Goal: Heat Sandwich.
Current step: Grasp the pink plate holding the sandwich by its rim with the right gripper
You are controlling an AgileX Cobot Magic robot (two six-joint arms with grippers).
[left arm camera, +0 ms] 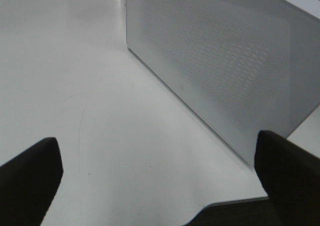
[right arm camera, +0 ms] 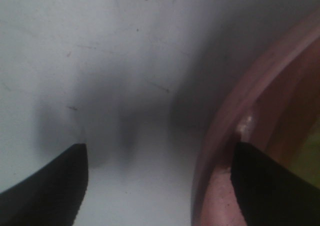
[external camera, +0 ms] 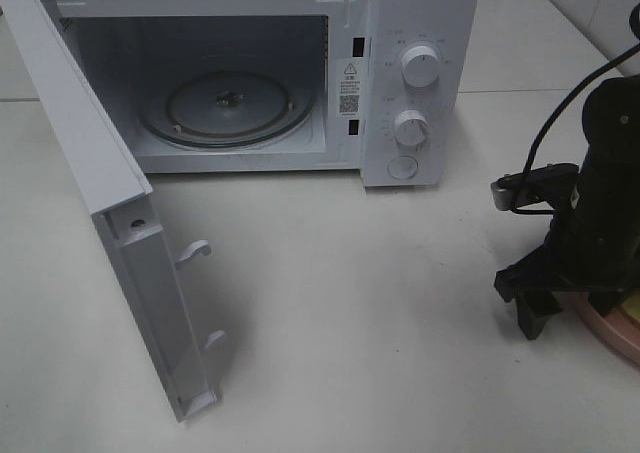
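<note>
The microwave (external camera: 425, 23) stands at the back with its door (external camera: 100, 183) swung wide to the left, and its glass turntable (external camera: 225, 108) is bare. A round pink plate (external camera: 612, 331) lies at the table's right edge, mostly behind my right arm. Only a pale yellow sliver of the sandwich (external camera: 632, 315) shows on it. My right gripper (external camera: 560, 315) is down at the plate's near-left edge. In the right wrist view it (right arm camera: 160, 186) is open astride the plate rim (right arm camera: 225, 121), one finger over the plate and one over the table. My left gripper (left arm camera: 160, 181) is open and holds nothing.
The left wrist view faces the perforated outer face of the door (left arm camera: 225, 61), which stands close ahead over white table. The door's latch hooks (external camera: 195, 251) stick out toward the table's middle. A black cable (external camera: 555, 113) loops above the right arm.
</note>
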